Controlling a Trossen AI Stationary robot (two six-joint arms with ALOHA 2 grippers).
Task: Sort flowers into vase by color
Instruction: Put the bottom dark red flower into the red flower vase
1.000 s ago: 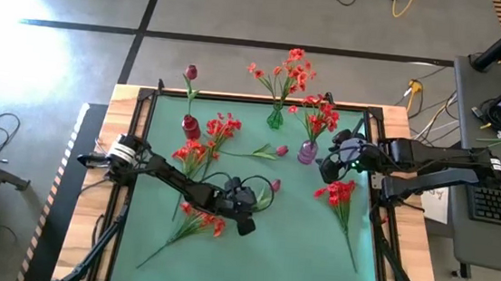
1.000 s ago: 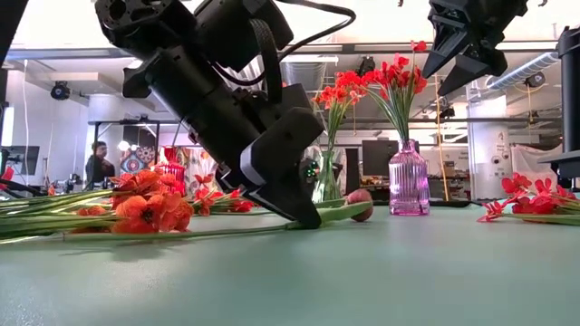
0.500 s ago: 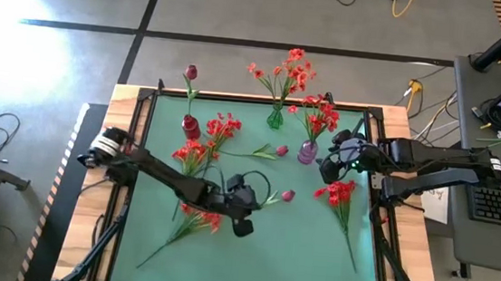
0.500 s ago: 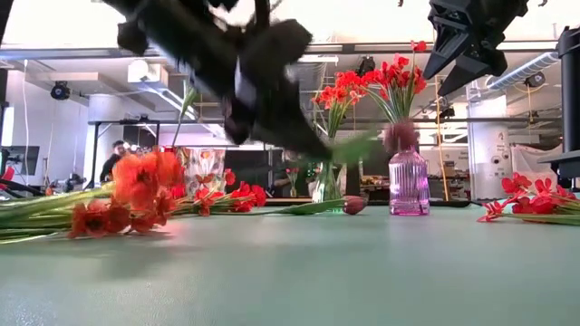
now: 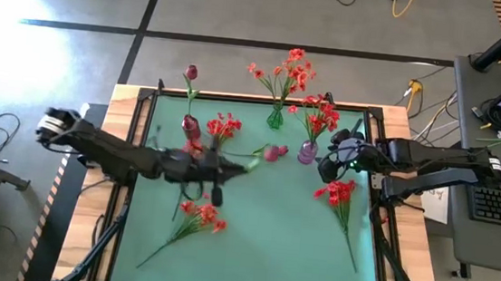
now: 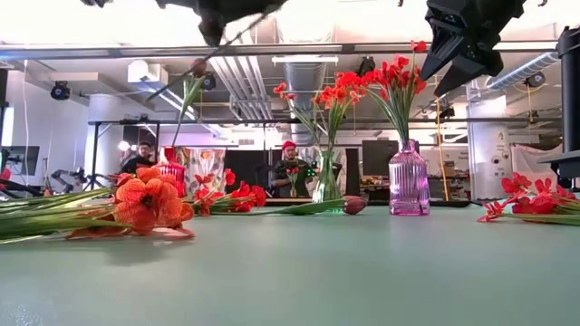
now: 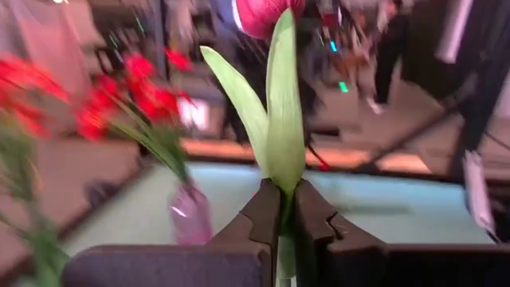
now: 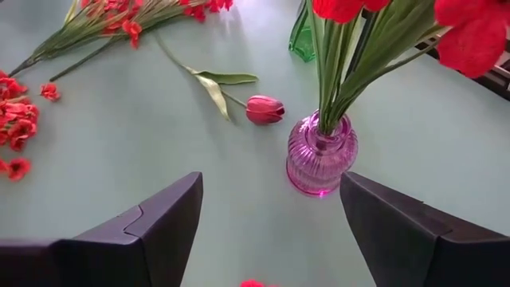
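Observation:
My left gripper (image 5: 228, 164) hangs above the mat's middle, shut on a magenta tulip (image 7: 267, 12) with two green leaves (image 5: 250, 163). My right gripper (image 5: 328, 166) waits open near the purple vase (image 8: 321, 155), which holds red clusters (image 5: 319, 115). The green vase (image 5: 275, 117) holds orange-red sprays (image 5: 284, 71). A red vase (image 5: 191, 126) holds one tulip (image 5: 190, 73). Another tulip (image 8: 265, 109) lies flat on the mat beside the purple vase. My left gripper pinches the tulip's green stalk at the foot of its leaves (image 7: 284, 209) between its two fingers. The fingers point level toward the table's right. The tulip is lifted clear of the mat, its leaves and bud reaching out beyond the fingertips.
Loose flowers lie on the green mat: orange-red sprays (image 5: 198, 216) at the near left, red ones (image 5: 200, 150) under my left arm, a red cluster (image 5: 339, 194) at the right. The three vases stand along the far edge. People show in the room behind.
My left gripper has risen fast from the mat and drawn back toward the table's left and far side, tipping from pointing down to level. The tulip, which lay on the mat, has come up with it and now hangs clear.

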